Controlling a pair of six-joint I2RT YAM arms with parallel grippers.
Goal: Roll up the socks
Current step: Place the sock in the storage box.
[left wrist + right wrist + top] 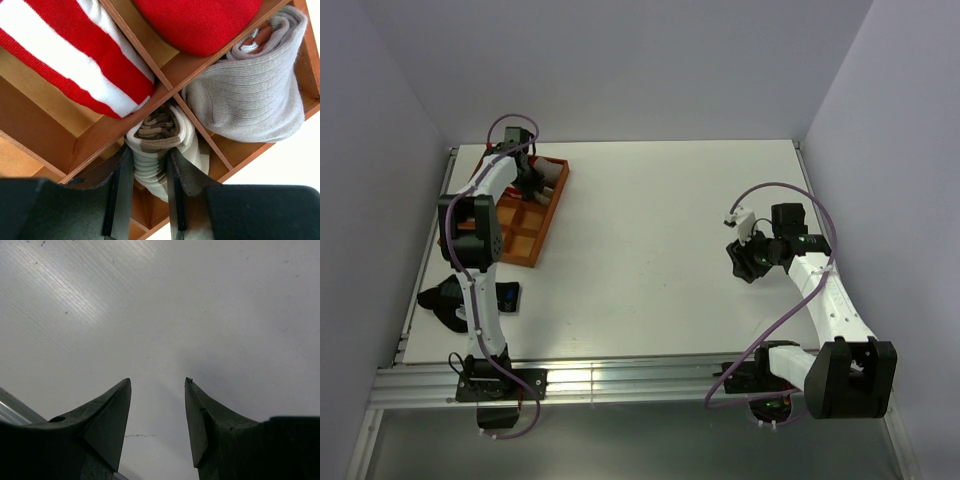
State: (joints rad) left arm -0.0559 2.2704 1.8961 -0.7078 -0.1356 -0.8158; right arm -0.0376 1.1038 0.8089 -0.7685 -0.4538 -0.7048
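In the left wrist view a rolled brown-and-tan striped sock (157, 132) sits in a compartment of the orange wooden tray (150, 67). My left gripper (150, 155) is shut on this roll, one finger on each side. A red-and-white striped sock (75, 55) fills the compartment beyond it to the left. From above, the left gripper (527, 185) hangs over the tray's (515, 248) far end. My right gripper (745, 262) hovers over bare table at the right, and its jaws (157, 382) are open with nothing between them.
The tray also holds a plain red sock (200, 22) and a folded grey sock (250, 100). A black fabric lump (445, 300) lies on the table near the left arm's base. White walls close in the table on three sides.
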